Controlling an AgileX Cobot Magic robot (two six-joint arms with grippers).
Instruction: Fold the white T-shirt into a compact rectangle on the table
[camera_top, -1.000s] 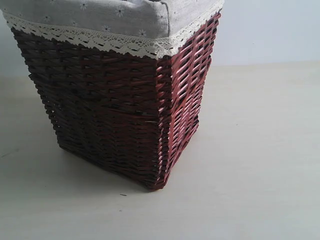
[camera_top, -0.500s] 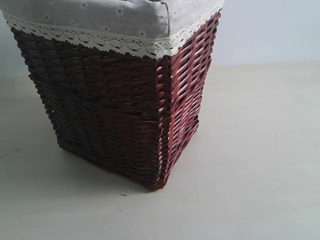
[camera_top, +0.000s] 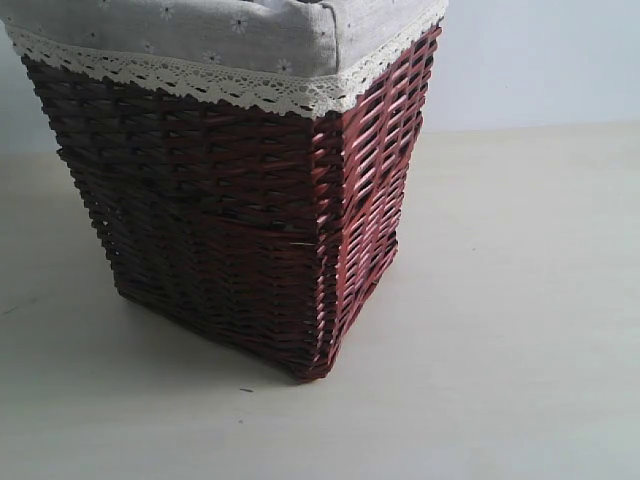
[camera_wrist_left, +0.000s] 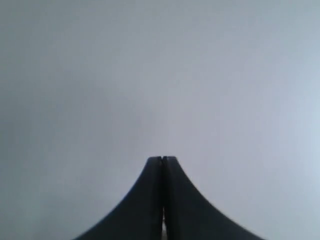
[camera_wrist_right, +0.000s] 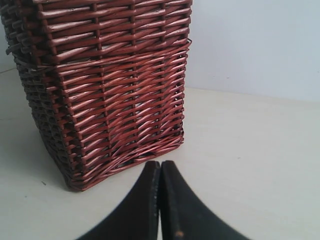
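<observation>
Table (camera_top: 520, 300) under wicker basket (camera_top: 220, 230) with lace-trimmed liner (camera_top: 200, 40)

Table (camera_top: 520, 300): broad, smooth, pale beige-cream. Wicker basket (camera_top: 220, 220) stands directly on it, upright, base flat on surface, dark red-brown weave, sides flaring upward. Basket sits just ahead of right tool (camera_wrist_right: 160, 163), near its tips, apart from them. Basket's shadow falls on table beside it. Tiny dark speck (camera_top: 245, 390) lies on table close to basket's bottom corner.
</observation>
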